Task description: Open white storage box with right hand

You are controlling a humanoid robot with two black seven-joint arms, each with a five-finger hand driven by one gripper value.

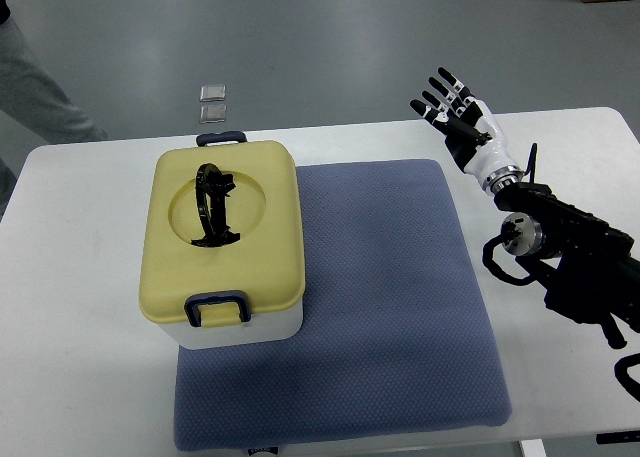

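Note:
A white storage box (245, 327) with a pale yellow lid (222, 229) stands on the left part of a blue-grey mat (380, 297). The lid is down, with a black carry handle (212, 207) lying in its round recess. Dark blue latches show at the front (216, 309) and at the back (221, 137). My right hand (448, 102) hovers over the table's far right, well to the right of the box, fingers spread and holding nothing. Its black forearm (570, 262) comes in from the right edge. The left arm is out of sight.
The white table (80, 377) carries the mat and the box. Two small clear packets (213, 101) lie on the grey floor beyond the table. A person's grey trouser leg (40, 92) shows at the top left.

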